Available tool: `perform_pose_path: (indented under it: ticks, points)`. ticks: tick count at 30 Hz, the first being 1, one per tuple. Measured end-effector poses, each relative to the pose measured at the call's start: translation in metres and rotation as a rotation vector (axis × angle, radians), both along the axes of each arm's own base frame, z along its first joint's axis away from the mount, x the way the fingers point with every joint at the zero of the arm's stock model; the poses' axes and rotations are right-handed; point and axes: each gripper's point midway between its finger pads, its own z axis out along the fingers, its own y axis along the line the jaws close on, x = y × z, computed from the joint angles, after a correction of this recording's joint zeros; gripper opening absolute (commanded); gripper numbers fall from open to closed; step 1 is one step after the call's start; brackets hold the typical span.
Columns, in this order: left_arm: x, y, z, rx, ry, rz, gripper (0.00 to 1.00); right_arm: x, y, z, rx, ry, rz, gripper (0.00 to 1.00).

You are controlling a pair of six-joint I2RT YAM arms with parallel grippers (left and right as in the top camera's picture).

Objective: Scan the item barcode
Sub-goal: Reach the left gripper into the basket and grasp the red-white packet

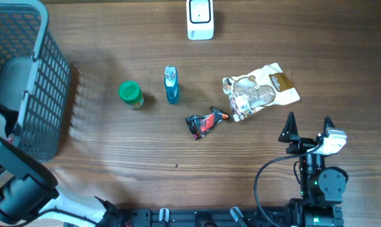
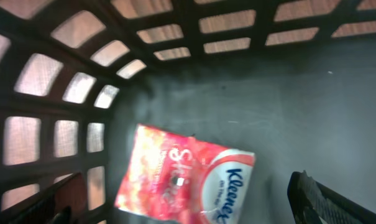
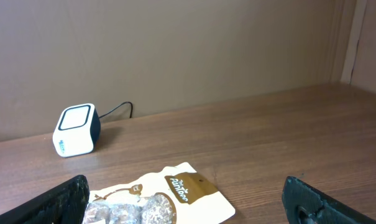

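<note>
Tissue pack point(image 2: 184, 180) lies in the basket point(image 1: 48, 94)
Left end effector point(image 2: 181, 208) spread above it; right end effector point(image 1: 310, 128) spread, empty, over the surface point(image 1: 146, 157).

I read this as a mock shop checkout set up on a bench. Ahead and to the left of my right claw point(image 1: 310, 120), at the far edge of the wooden table point(image 1: 303, 38), sits a small white barcode scanner point(image 1: 200, 19), its dark cable trailing behind it towards a bare brown wall point(image 3: 206, 50). Packaged retail goods lie between the scanner and the claw. A printed snack pouch point(image 1: 259, 91) is just ahead, and a red-and-black wrapper point(image 1: 206, 122), a blue bottle point(image 1: 171, 85) and a green-lidded jar point(image 1: 131, 93) are off to its left. Far to the left stands a grey plastic shopping basket point(image 1: 45, 94). Below my left claw point(image 2: 178, 199), a Kleenex pack point(image 2: 188, 174) lies on the basket's floor.
</note>
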Motion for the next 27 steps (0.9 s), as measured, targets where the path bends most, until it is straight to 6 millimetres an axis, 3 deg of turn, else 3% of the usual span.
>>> perform_pose_path:
  ticks: [14, 27]
  points:
    - [0.000, -0.005, -0.033, -0.008, -0.079, -0.008, 1.00, 0.000, 0.000, 0.000, 0.000, 0.000, 0.000, 1.00]
    - [0.001, 0.004, -0.042, 0.016, -0.121, 0.007, 1.00, 0.000, 0.000, 0.000, 0.000, 0.000, 0.000, 1.00]
